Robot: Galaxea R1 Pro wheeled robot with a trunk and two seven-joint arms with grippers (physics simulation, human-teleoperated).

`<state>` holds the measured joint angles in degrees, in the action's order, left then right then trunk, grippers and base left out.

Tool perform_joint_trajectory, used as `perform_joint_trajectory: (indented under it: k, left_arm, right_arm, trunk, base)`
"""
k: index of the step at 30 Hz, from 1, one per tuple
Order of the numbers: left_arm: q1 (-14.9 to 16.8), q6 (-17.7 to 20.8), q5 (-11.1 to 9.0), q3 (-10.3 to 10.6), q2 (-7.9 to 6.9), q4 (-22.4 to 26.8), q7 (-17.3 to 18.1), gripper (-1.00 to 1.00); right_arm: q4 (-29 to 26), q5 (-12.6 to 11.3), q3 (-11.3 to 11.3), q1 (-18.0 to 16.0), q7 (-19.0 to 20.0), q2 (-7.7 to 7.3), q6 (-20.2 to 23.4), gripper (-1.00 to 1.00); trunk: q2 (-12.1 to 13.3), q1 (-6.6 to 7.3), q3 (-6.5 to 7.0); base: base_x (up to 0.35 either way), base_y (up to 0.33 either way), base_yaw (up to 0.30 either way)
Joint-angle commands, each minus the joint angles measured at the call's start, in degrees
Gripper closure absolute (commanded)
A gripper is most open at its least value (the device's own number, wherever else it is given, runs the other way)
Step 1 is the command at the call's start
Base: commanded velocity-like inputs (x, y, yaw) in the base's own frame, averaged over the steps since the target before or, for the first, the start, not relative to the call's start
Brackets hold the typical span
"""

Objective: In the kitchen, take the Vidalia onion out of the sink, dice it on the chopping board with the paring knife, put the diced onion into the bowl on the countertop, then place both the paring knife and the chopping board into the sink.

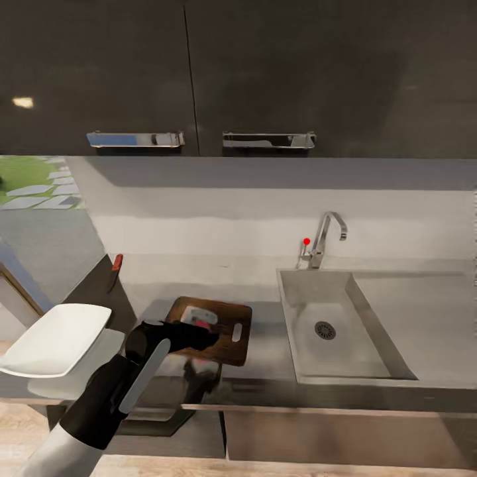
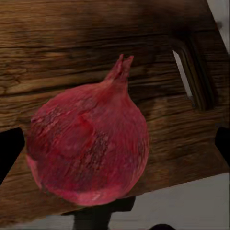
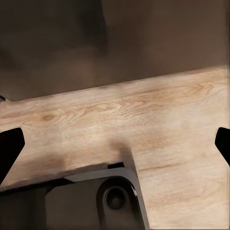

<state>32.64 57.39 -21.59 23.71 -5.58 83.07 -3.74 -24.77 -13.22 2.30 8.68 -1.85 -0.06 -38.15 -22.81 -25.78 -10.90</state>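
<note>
Left gripper (image 1: 199,333) is seen at lower centre-left of the head view, over the dark brown wooden chopping board (image 1: 228,344). Its black fingertips (image 2: 9,152) are spread wide at both edges of the left wrist view, beside the red-skinned onion (image 2: 88,151), which rests on the board without being clamped. Right of the board, the grey rectangular sink (image 1: 334,324) is set into the grey countertop (image 1: 265,358). At far left sits the white squarish bowl (image 1: 56,339); behind it, a reddish-brown-handled paring knife (image 1: 115,267). Right gripper (image 3: 115,143) is spread open above pale wooden flooring (image 3: 158,120), holding nothing.
</note>
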Motion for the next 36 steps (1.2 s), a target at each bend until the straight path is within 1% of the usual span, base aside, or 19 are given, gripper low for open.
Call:
perform_joint_trajectory:
  k: [1, 17, 28, 29, 36]
  left_arm:
    - [0.06, 0.18, -0.39, 0.11, -0.04, 0.02, -0.38, -1.00]
    - [0.06, 0.11, -0.38, 0.11, -0.18, -0.36, -0.34, -1.00]
    - [0.06, -0.04, -0.39, 0.19, -0.30, -2.39, -0.32, -1.00]
    - [0.06, -0.07, -0.39, 0.19, -0.31, -3.41, -0.31, -1.00]
    - [0.06, -0.16, -0.39, 0.26, -0.31, -5.61, -0.18, -1.00]
  right_arm:
    - [-0.10, -0.31, 0.25, 0.02, -0.18, -0.02, -0.08, -1.00]
    - [-0.10, -0.31, 0.25, 0.02, -0.18, -0.02, -0.07, -1.00]
    - [-0.10, -0.31, 0.25, 0.02, -0.25, -0.02, -0.08, -1.00]
    - [-0.10, -0.31, 0.25, 0.02, -0.24, -0.02, -0.08, -1.00]
    - [-0.10, -0.31, 0.25, 0.02, -0.25, -0.02, -0.08, -1.00]
  trunk:
    - [-0.11, 0.00, -0.10]
    - [-0.11, 0.00, -0.10]
    - [-0.11, 0.00, -0.10]
    - [-0.11, 0.00, -0.10]
    - [-0.11, 0.00, -0.10]
  base:
    - [-0.326, 0.000, 0.000]
    - [-0.331, 0.000, 0.000]
    - [-0.330, 0.000, 0.000]
    - [-0.126, 0.000, 0.000]
    - [-0.040, 0.000, 0.000]
